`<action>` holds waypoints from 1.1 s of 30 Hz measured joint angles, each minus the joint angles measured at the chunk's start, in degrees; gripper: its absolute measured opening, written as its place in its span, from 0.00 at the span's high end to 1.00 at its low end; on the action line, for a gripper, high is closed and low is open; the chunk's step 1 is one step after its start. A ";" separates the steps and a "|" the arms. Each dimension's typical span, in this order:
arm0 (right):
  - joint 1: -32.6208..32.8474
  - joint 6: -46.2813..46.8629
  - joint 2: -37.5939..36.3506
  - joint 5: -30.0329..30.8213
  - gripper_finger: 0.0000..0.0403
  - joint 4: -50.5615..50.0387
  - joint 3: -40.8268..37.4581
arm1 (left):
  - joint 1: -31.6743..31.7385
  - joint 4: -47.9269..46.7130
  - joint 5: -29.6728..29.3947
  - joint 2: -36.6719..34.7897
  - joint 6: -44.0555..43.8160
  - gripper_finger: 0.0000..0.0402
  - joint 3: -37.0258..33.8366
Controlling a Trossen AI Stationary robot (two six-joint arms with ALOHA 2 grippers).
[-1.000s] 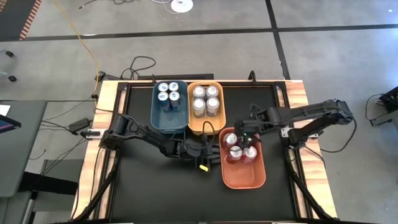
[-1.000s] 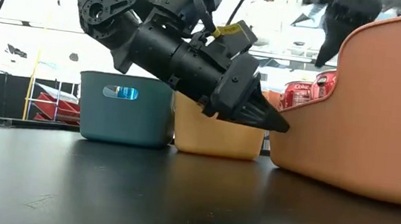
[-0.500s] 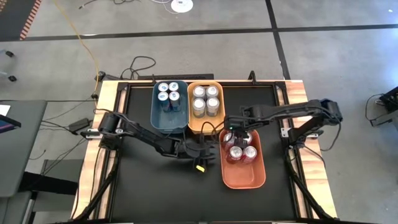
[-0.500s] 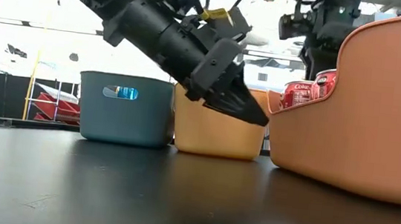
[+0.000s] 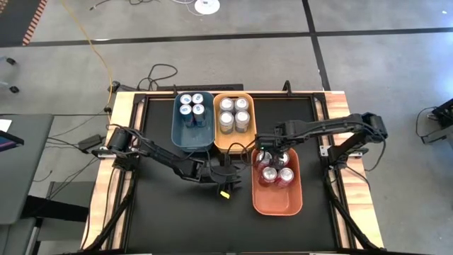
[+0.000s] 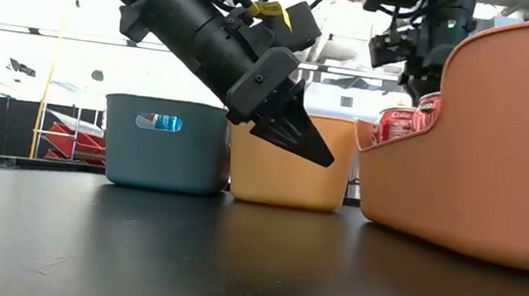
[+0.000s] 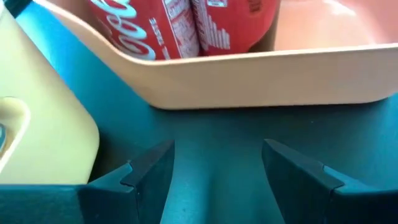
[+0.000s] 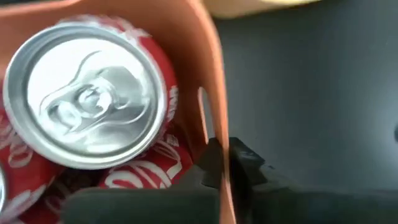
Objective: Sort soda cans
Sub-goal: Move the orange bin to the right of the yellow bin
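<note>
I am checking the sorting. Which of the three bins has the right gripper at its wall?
The orange bin, holding the red cans. The right gripper is pinching its wall; the teal bin and yellow-orange bin stand apart.

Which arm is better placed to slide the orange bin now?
Right: the right gripper is clamped on the wall of the orange bin. The left gripper sits beside it, jaws open and empty.

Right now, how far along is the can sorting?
Done: blue cans sit in the teal bin, silver cans in the yellow-orange bin, red cans in the orange bin; none loose on the table. In hand: right gripper pinches the orange bin's wall; left gripper open, empty. Left: apparently only bin handling.
</note>
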 joint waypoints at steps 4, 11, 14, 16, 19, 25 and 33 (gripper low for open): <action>0.05 -0.01 -0.44 -0.28 0.97 -2.51 -0.15 | -0.04 -0.43 0.00 0.03 -0.02 0.41 0.00; -0.79 -1.70 -0.67 2.30 0.98 -5.13 -1.46 | -0.04 -1.42 -0.02 0.04 -0.53 0.41 -0.02; -2.63 -3.10 -0.74 2.32 0.98 -4.71 -2.08 | -0.07 -2.63 -0.03 0.04 -1.24 0.41 -0.02; -3.82 -4.80 -0.69 2.41 0.99 -4.00 -2.25 | -0.35 -4.22 -0.16 0.02 -2.68 0.41 -0.02; -5.51 -7.88 -0.68 2.40 0.99 -2.81 -2.25 | -1.59 -7.90 -0.17 -1.07 -4.24 0.41 -0.07; -8.49 -10.83 -0.61 4.66 0.99 -2.38 -2.33 | -4.76 -13.79 -4.00 -5.76 -4.05 0.41 -0.07; -12.04 -15.60 -0.57 7.15 0.99 -1.17 -2.35 | -6.81 -23.43 -11.14 -13.67 -4.56 0.41 -0.07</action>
